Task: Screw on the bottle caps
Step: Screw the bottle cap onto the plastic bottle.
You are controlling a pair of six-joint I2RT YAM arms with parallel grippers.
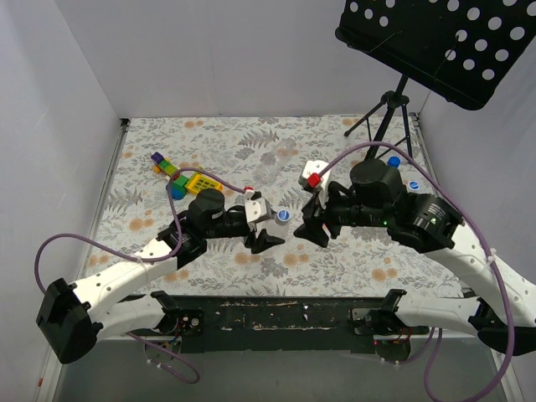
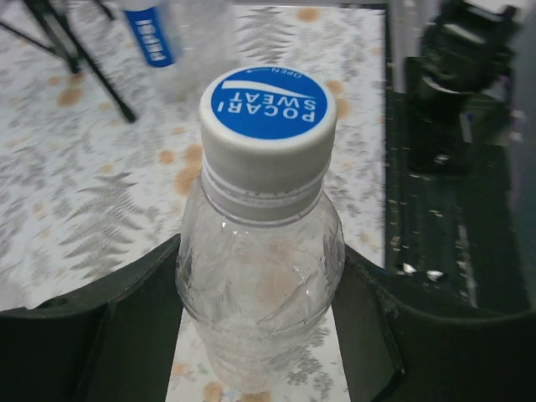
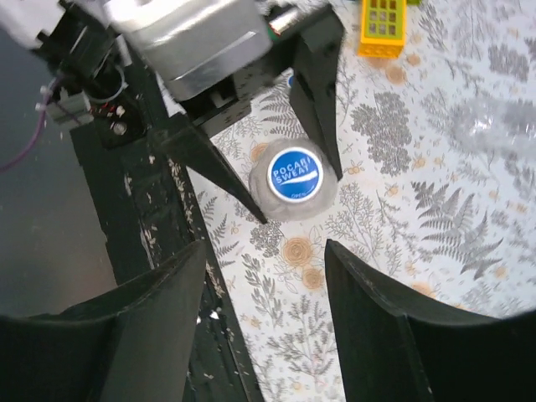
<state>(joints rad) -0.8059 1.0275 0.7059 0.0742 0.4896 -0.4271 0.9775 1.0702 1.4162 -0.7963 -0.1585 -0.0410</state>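
A small clear bottle (image 2: 260, 285) is held upright above the floral table, with a blue-and-white cap (image 2: 268, 105) on its neck. My left gripper (image 2: 255, 335) is shut on the bottle's body, one finger on each side. The cap also shows in the top view (image 1: 283, 215) and the right wrist view (image 3: 295, 174). My right gripper (image 3: 264, 310) is open and empty, just right of the bottle and apart from it; in the top view it (image 1: 303, 224) faces the left gripper (image 1: 275, 226). A second bottle with a blue label (image 2: 155, 33) stands further back.
Colourful toy blocks (image 1: 180, 176) lie at the back left, and a red-and-white part (image 1: 314, 173) is on the right arm. A blue cap (image 1: 414, 185) is on a standing bottle at the right. A black tripod (image 1: 385, 117) with a perforated plate (image 1: 444, 42) stands at the back right.
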